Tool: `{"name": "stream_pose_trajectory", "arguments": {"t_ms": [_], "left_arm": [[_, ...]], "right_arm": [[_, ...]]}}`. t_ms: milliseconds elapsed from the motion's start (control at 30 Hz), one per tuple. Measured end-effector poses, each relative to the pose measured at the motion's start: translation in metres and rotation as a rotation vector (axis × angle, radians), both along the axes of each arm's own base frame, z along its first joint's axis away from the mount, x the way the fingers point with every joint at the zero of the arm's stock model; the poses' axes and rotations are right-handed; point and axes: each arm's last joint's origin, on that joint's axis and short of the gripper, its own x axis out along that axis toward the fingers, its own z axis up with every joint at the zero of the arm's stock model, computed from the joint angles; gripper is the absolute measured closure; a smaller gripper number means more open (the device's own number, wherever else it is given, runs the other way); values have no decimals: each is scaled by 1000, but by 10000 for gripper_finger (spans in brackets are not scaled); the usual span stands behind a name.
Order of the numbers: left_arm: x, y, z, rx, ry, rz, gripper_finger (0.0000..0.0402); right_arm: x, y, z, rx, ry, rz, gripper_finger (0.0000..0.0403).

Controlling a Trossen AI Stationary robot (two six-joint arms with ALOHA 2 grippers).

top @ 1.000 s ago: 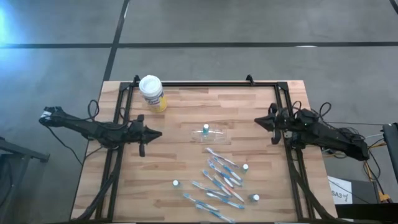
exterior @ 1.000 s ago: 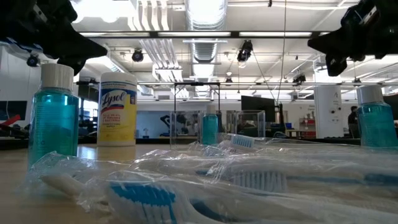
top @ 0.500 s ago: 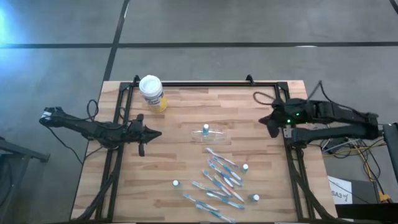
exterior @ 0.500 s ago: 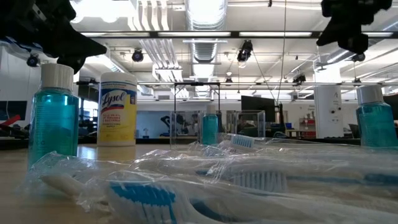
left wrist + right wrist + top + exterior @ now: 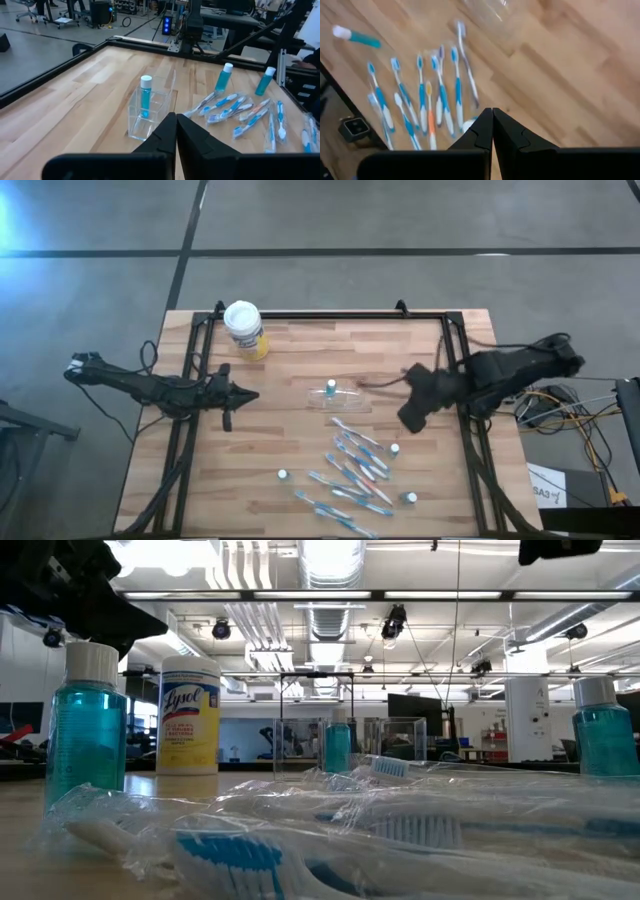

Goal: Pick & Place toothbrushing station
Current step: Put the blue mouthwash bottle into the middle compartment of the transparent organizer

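Bare wooden tabletop (image 5: 290,365) lies open across the left and far middle. Obstacles: a white-lidded yellow canister (image 5: 243,328) far left, a clear plastic holder (image 5: 337,397) centrally, scattered blue-and-white toothbrushes (image 5: 352,470) near right.

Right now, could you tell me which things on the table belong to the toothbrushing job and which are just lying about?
Job:
- toothbrushes
- blue bottles, one inside the clear box
- right pincer, shut, above the table
- left pincer, shut, waiting at the left edge

Lying about:
- wipes canister

Toothbrushes (image 5: 352,475) lie near clear holder (image 5: 338,397), canister (image 5: 244,329) well apart
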Motion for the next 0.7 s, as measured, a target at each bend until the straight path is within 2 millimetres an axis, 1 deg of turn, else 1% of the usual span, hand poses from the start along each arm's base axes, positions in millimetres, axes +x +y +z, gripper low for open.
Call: {"name": "stream_pose_trajectory", "arguments": {"t_ms": [67,167,267,367,500,700], "left_arm": [[0,0,-1,13,10,-3,392],[0,0,-1,20,13,-4,394],[0,0,-1,21,16,-4,395],[0,0,-2,22,19,-4,391],[-1,0,-3,28,37,-3,385],[-1,1,-6,35,64,-4,390]], "right_arm": [[11,10,-4,-5,46,-38,394],[26,21,-11,-20,131,-62,391],[40,29,-21,-40,215,-53,375],[52,38,-29,-51,257,-32,347],[63,52,-40,-24,309,7,299],[70,68,-58,3,383,-2,232]]}}
